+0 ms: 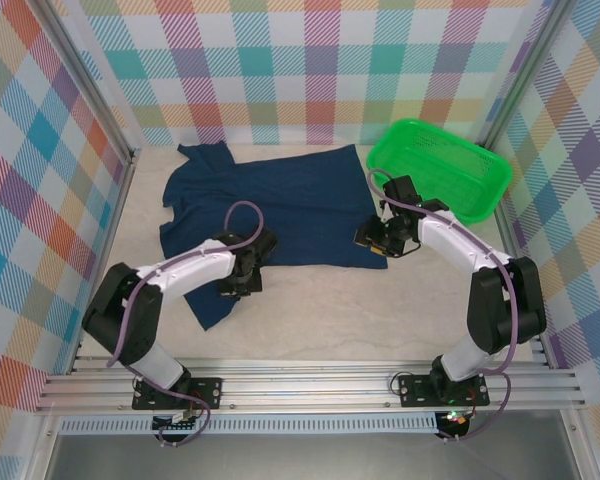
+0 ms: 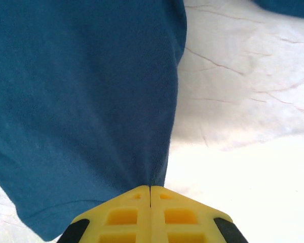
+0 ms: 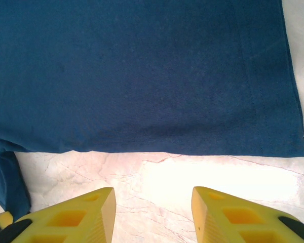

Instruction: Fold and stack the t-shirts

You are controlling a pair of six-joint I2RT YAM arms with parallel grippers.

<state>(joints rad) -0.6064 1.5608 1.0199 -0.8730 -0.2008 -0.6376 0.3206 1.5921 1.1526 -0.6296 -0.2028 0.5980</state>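
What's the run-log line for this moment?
left gripper: shut on edge of dark navy blue cotton t-shirt | right gripper: open, over shirt, just inside near edge | shirt: spread out, unfolded

Light: I saw bright, even overhead light | Shadows: faint, soft on tabletop [image 1: 320, 310] | Glare: it blew out white in both wrist views | Focus: t-shirt [image 2: 81, 101] weave looked soft in left wrist view

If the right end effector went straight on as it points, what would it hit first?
Likely the shirt, just inside its near edge, below the open right end effector. Depth unclear.
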